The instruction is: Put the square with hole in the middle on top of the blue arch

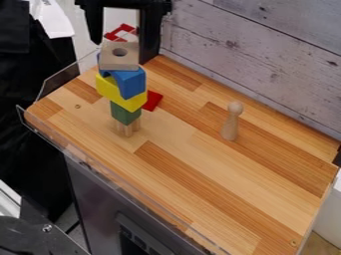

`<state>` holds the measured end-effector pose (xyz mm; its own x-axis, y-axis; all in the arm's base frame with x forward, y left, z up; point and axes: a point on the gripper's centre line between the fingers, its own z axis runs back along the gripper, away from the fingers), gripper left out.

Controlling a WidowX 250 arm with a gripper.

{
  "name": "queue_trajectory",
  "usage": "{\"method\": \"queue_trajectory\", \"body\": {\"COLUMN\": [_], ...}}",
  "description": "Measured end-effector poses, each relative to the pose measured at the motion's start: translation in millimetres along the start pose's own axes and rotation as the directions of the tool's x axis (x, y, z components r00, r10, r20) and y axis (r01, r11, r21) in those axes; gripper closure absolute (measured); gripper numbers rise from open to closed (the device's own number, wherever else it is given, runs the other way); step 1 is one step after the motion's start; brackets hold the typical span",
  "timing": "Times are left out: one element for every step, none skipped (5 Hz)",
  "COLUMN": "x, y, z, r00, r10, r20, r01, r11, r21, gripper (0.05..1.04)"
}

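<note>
Holed square [120, 61] sat atop blue arch [132, 82]

At left, the square lay just below the wide-open gripper [123, 50], within the span of its parted fingers; a clean retreat probably hung on rising straight up. The wooden peg [230, 122] stood well to the right.

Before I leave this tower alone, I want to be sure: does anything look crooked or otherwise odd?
Yes, slightly: the square with the hole looks askew, because its edges do not line up with the blue arch beneath it. I see no spill or damage.
</note>
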<state>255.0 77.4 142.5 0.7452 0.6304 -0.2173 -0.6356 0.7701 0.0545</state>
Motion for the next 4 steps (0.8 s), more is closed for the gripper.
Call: {"method": "queue_trajectory", "body": {"x": [-0.9, -11.0, -20.4, -27.6], "y": [-16.8, -41.6, -55.2, -67.7], "z": [8.3, 12.7, 5.3, 0.3], "r00": [0.992, 0.956, 0.934, 0.923], "r10": [-0.116, -0.265, -0.335, -0.365], "r20": [0.058, 0.124, 0.123, 0.117], "r01": [0.113, 0.252, 0.320, 0.357], "r11": [0.992, 0.961, 0.939, 0.930], "r21": [0.058, 0.112, 0.127, 0.089], "gripper": [0.083, 0.083, 0.083, 0.083]}}
